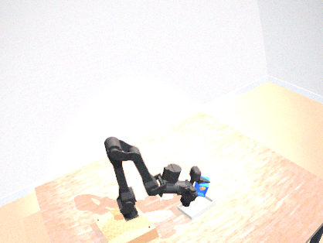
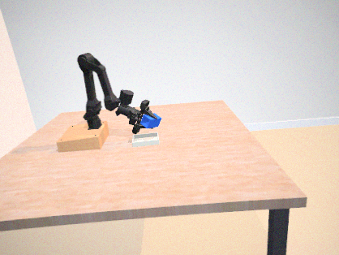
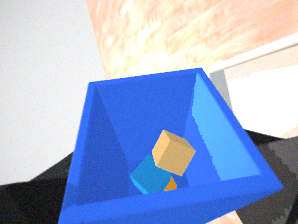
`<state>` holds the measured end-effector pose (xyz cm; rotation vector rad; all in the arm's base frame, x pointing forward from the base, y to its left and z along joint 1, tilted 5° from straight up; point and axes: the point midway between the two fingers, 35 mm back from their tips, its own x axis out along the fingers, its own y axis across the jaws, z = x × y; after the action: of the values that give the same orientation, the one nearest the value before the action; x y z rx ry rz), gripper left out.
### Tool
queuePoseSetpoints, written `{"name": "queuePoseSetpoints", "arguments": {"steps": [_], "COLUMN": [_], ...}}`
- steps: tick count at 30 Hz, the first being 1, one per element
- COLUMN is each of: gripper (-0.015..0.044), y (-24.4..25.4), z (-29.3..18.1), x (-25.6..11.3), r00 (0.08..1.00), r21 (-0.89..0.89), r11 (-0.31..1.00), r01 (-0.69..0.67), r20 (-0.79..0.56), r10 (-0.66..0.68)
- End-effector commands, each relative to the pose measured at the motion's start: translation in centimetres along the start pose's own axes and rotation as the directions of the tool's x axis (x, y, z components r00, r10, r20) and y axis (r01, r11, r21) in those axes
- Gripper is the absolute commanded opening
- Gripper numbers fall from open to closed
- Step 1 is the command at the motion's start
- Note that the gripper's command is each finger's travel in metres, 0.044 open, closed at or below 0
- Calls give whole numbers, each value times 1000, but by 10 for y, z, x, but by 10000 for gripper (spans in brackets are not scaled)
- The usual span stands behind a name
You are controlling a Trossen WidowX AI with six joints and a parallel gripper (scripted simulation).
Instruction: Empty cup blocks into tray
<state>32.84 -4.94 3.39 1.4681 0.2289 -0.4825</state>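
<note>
Gripper (image 1: 192, 183) (image 2: 140, 118), low right of centre in the top view, clamped on blue cup (image 1: 198, 189) (image 2: 151, 121) (image 3: 145, 112); blocks (image 3: 173, 152) inside. Cup tilted, above pale tray (image 1: 192, 217) (image 2: 146, 143) (image 3: 220, 92), which lies below it in frame; needs more roll.

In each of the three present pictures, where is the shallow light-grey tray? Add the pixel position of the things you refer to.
Top: the shallow light-grey tray (image 1: 186, 213) (image 2: 146, 143) (image 3: 221, 87) is low, right of centre.
Exterior: just below centre.
Wrist: upper right, partly cut off.
Shared landmark: the blue square-mouthed cup (image 1: 200, 192) (image 2: 151, 122) (image 3: 145, 107).
</note>
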Motion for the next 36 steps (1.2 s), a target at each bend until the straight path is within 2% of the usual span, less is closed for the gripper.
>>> {"name": "queuePoseSetpoints", "arguments": {"steps": [1, 18, 36], "gripper": [0, 0, 0], "y": [2, 1, 0], "z": [0, 0, -1], "x": [0, 2, 3], "r00": [1000, 1000, 1000], "r21": [74, 431, 744], "r11": [997, 902, 668], "r01": [-8, -8, -7], "r20": [3, 3, 3], "r10": [8, 8, 8]}}
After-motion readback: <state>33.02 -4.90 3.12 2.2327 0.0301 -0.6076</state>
